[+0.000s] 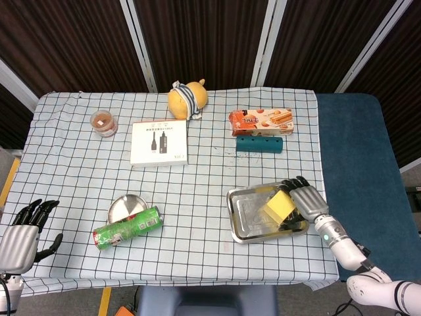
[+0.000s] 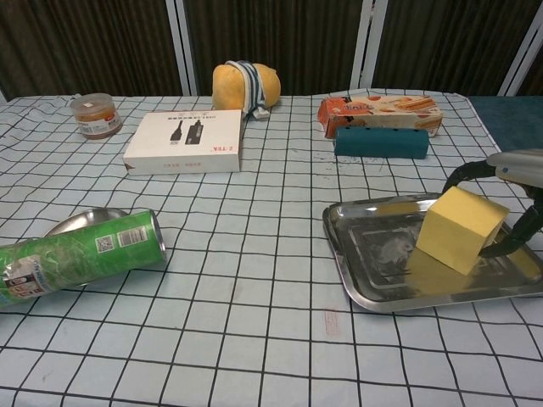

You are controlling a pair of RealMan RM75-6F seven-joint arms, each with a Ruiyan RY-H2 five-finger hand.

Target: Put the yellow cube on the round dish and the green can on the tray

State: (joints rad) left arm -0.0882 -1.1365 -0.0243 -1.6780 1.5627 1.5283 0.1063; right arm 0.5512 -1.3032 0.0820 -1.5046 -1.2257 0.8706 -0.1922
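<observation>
The yellow cube [image 1: 280, 205] [image 2: 459, 229] rests in the silver tray [image 1: 247, 212] [image 2: 376, 248] at the front right. My right hand [image 1: 304, 199] [image 2: 504, 200] reaches over the tray's right rim. Its fingers curve around the cube's far side and its thumb lies against the near right face, without a clear grip. The green can [image 1: 128, 228] [image 2: 81, 254] lies on its side at the front left, against the round dish [image 1: 123, 205] [image 2: 75, 222]. My left hand [image 1: 23, 236] hangs off the table's front left corner, fingers apart and empty.
A white box [image 1: 159, 142] lies mid-left, with a small jar [image 1: 104, 122] further left. At the back are a yellow plush toy [image 1: 187, 99], an orange snack box [image 1: 260, 120] and a teal block [image 1: 259, 144].
</observation>
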